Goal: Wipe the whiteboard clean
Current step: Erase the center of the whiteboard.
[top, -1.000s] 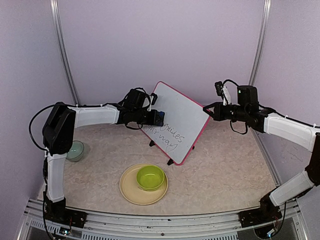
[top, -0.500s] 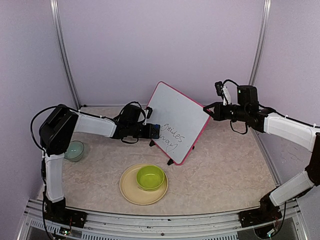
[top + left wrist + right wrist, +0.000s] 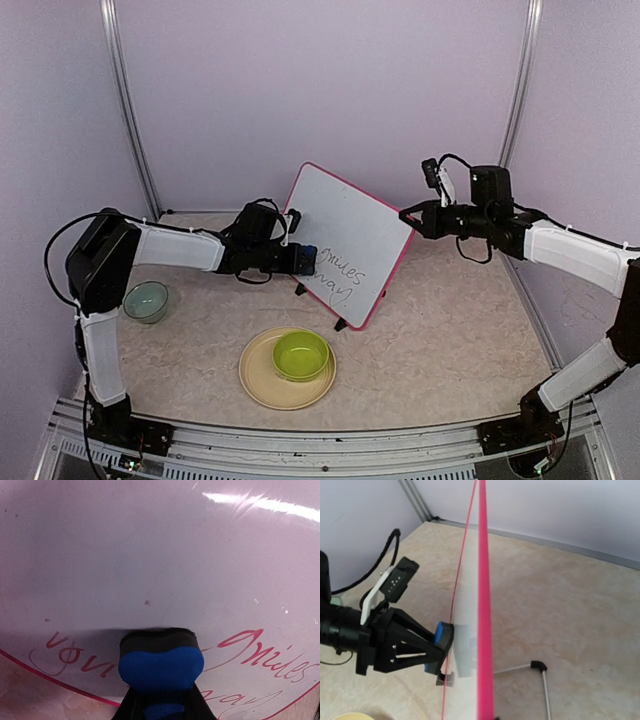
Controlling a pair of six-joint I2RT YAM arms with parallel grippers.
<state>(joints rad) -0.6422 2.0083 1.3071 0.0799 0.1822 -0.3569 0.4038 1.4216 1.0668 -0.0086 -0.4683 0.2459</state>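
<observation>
Since a second ago my left tool (image 3: 298,260) has slid down and a little left along the whiteboard (image 3: 350,225). The board's top corner has swung slightly left, and my right tool (image 3: 407,214) has gone with it.

Working from the left, my left tool's jaws are clamped on the eraser (image 3: 161,666), a blue block with dark felt pressed flat to the board near its left edge. In the left wrist view the eraser covers part of the writing (image 3: 345,277), and my fingers are cut off at the bottom edge. The writing looks dark from above and reddish up close, and I cannot read it with any certainty. In the right wrist view the board is edge-on, its pink frame a stripe cut off at the bottom, and my own fingers do not show. From above, my right tool is narrow and seems to pinch the frame's far right edge.

The whiteboard stands tilted at mid-worktop, just beyond the plate (image 3: 255,385).

Counted from the left:
- one small pale bowl (image 3: 147,300)
- one eraser
- one whiteboard
- two black feet (image 3: 341,324)
- one yellow plate
- one green bowl (image 3: 301,355) on that plate
</observation>
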